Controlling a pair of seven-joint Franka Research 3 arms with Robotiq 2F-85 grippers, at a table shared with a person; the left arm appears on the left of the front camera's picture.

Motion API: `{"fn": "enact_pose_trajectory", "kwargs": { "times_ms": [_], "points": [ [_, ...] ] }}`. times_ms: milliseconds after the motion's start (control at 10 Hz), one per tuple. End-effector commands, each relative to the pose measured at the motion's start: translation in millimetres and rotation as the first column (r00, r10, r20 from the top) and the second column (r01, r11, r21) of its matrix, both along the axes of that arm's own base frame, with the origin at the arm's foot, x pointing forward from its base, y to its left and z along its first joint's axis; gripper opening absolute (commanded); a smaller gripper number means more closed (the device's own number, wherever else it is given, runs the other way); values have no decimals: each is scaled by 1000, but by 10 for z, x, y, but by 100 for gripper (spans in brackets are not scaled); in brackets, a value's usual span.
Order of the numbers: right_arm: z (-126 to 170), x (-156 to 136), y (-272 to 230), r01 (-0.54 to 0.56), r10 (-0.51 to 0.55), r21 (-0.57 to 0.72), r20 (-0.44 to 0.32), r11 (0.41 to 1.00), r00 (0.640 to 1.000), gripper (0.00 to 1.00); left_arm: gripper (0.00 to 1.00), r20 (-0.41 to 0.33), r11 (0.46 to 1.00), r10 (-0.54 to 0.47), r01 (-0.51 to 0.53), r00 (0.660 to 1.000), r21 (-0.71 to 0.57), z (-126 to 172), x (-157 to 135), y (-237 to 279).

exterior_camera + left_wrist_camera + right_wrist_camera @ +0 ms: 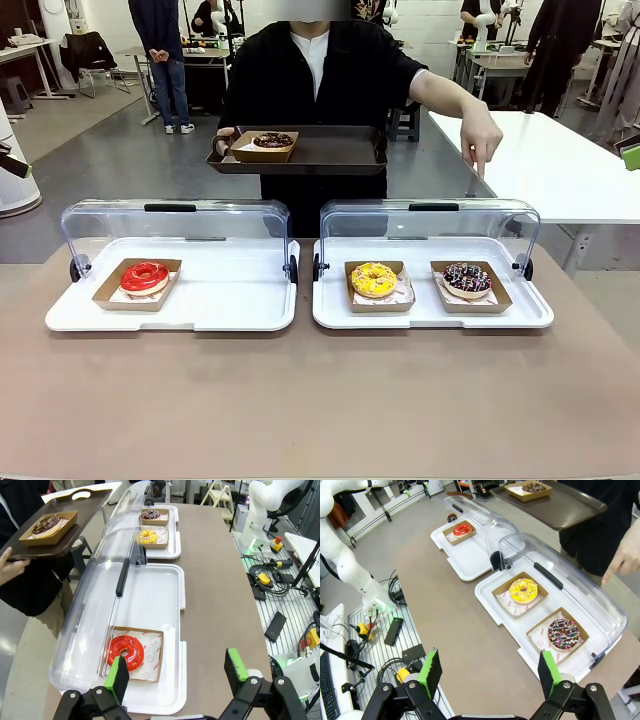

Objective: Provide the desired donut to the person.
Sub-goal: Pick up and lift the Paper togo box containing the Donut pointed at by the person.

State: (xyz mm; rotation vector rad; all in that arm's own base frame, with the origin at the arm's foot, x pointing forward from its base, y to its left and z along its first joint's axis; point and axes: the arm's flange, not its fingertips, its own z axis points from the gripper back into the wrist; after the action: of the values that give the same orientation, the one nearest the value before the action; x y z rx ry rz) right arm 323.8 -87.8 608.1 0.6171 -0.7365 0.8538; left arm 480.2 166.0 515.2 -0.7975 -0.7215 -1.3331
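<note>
The person (pixel 320 70) stands at the far side in a black shirt, holding a dark tray (pixel 330 155) that carries a chocolate donut (pixel 272 141) in a cardboard holder. Their other hand (pixel 482 140) points a finger down at the right case above the chocolate sprinkled donut (pixel 467 279). Beside that one sits a yellow donut (pixel 374 280), and the left case holds a red donut (pixel 145 277). My left gripper (pixel 177 672) hangs open with the red donut (pixel 126 652) ahead. High over the table's near side, my right gripper (pixel 487 672) is open, with the sprinkled donut (pixel 563 633) ahead.
Two white display trays (pixel 230 300) (pixel 425 315) stand side by side, their clear lids (pixel 175 225) (pixel 430 222) swung open to the far side. The brown table in front of them is bare. A white table (pixel 560 165) stands at the back right.
</note>
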Motion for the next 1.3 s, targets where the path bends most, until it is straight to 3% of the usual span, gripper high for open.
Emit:
{"fn": "enact_pose_trajectory", "kwargs": {
  "times_ms": [0, 400, 500, 1200],
  "points": [
    [8, 29, 15, -20, 19, 30, 23, 999, 1000, 100, 100, 1, 1000, 6, -6, 1000, -2, 18, 17, 9],
    [8, 29, 15, -20, 19, 30, 23, 999, 1000, 100, 100, 0, 1000, 0, 0, 1000, 0, 0, 0, 0],
    [8, 29, 15, -20, 19, 30, 23, 999, 1000, 100, 100, -4, 998, 7, -8, 1000, -66, -2, 5, 17],
    [8, 29, 15, -20, 19, 30, 23, 999, 1000, 100, 100, 32, 992, 15, -11, 999, -127, 11, 2, -13]
  ]
}}
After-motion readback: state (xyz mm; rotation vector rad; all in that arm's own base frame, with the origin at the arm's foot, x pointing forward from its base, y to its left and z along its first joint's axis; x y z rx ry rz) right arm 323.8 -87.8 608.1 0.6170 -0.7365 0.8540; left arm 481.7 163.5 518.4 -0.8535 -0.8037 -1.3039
